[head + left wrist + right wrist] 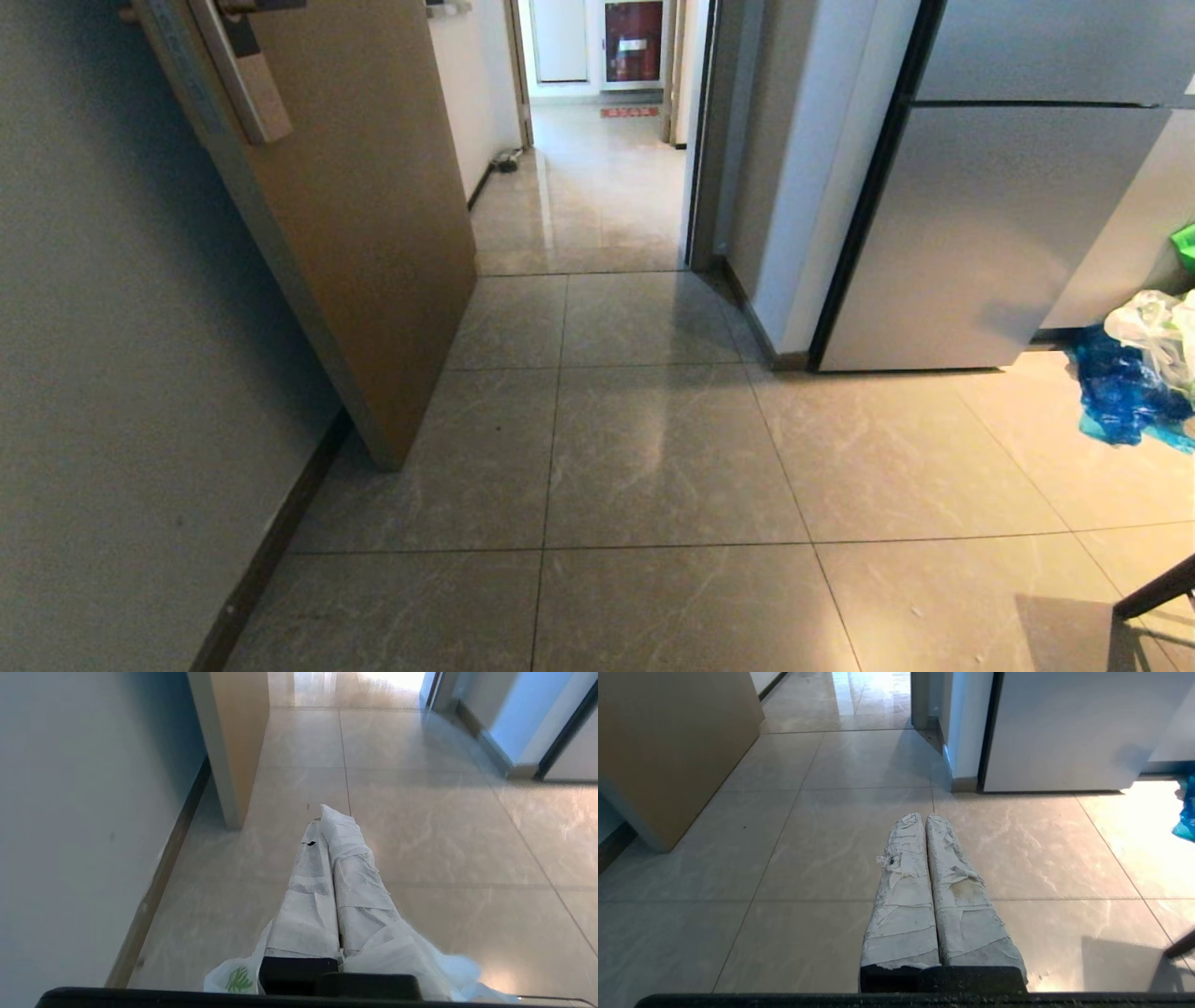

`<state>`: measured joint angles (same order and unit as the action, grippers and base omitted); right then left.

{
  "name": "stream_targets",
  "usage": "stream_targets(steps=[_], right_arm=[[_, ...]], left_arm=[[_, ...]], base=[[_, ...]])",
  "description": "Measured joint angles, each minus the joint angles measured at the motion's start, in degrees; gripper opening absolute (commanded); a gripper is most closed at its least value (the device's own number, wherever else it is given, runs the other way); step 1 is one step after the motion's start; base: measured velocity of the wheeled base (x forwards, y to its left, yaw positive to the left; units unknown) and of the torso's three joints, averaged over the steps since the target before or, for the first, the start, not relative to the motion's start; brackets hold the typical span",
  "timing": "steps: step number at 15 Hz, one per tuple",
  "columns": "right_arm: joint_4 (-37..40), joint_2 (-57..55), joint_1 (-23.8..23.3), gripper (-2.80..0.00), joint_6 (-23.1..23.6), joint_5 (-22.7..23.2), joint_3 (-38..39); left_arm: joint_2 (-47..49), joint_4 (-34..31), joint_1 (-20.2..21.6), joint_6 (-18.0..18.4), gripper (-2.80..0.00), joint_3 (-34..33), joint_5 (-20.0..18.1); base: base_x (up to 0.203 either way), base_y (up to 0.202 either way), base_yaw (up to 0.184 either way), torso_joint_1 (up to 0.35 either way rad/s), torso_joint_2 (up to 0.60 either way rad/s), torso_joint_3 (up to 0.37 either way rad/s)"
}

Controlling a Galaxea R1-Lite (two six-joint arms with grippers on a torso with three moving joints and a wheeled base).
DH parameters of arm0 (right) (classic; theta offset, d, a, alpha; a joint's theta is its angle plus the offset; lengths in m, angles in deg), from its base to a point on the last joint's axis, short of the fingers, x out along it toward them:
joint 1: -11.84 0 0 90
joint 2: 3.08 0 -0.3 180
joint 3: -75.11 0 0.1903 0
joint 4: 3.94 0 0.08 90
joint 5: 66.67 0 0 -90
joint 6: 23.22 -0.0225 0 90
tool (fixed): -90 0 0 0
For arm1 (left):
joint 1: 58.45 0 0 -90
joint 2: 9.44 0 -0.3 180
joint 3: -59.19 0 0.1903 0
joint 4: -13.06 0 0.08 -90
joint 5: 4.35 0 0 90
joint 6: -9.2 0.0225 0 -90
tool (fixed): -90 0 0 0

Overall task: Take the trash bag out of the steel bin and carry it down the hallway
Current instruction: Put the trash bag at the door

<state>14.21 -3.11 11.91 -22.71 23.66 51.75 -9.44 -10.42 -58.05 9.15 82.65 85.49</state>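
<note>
Glossy marbled tiles (653, 457) run past a tan door (373, 233) into the hallway (597, 187); crumpled blue plastic (1120, 392) lies by the steel fridge (980, 233). Left gripper (334, 826), tape-wrapped, is clamped on the thin white bag (411, 956) beneath it. Right gripper (924, 821) is pressed together, empty.

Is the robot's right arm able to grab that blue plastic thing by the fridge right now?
Probably not yet. The right gripper is shut and empty, and the blue plastic lies well off to its side across bare floor.
</note>
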Motion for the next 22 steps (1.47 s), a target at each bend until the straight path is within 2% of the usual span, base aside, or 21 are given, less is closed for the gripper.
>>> stream_targets(steps=[22], right_arm=[[0.0,0.0,0.0,-2.80,0.0,0.0,0.0]], left_arm=[[0.0,0.0,0.0,-0.1,-2.80,0.0,0.0]], base=[[0.192,0.000,0.001,0.002,0.00,0.001]])
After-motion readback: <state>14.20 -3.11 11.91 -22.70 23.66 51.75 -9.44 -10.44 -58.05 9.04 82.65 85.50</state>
